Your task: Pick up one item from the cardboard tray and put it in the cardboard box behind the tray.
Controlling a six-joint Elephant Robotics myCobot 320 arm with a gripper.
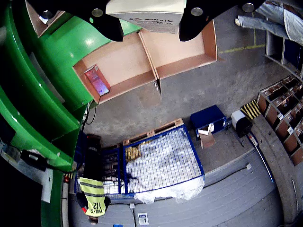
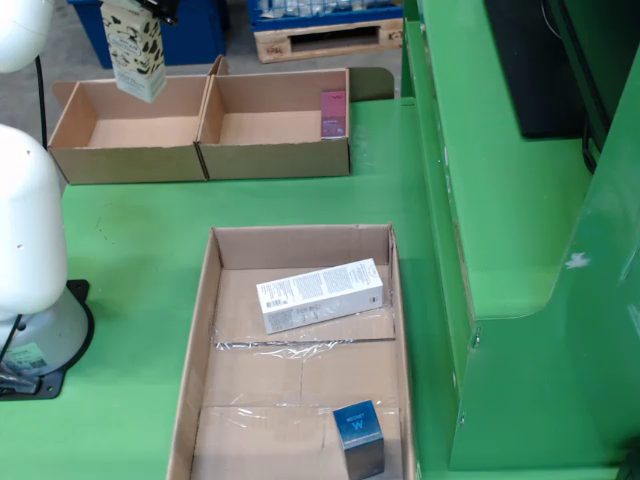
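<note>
One carton hangs upright, pinched in my hand, directly above the left compartment of the cardboard box in the fixed view, so I judge the release needs a straight descent.

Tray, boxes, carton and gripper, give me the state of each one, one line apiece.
Gripper: shut on the carton.
Carton: held upright above the left box.
Left box: open, empty.
Right box: open, pink packet inside.
Tray: holds a white box lying flat and a blue box.
</note>
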